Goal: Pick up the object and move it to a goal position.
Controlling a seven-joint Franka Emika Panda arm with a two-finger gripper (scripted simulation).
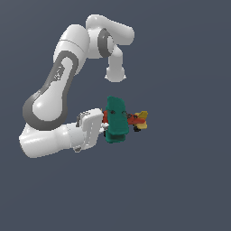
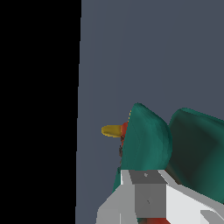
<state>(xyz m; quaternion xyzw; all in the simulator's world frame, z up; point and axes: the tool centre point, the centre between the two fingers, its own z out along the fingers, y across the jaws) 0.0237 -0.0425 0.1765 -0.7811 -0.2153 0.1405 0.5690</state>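
The object is a small toy biplane [image 1: 118, 120] with teal-green wings, a red-orange body and a yellow tail pointing toward the exterior view's right. My gripper [image 1: 108, 127] reaches in from the exterior view's left, and its fingertips are at the near left edge of the wings. In the wrist view the teal wings [image 2: 148, 140] fill the space just beyond a grey finger [image 2: 148, 194]. A yellow part [image 2: 112, 130] sticks out to one side, and a bit of red body shows between the fingers. The jaws appear shut on the plane's body.
The white arm [image 1: 58, 90] folds above and to the exterior view's left of the gripper. Plain grey ground [image 1: 180, 180] lies all around. In the wrist view a black area [image 2: 39, 109] borders the grey ground.
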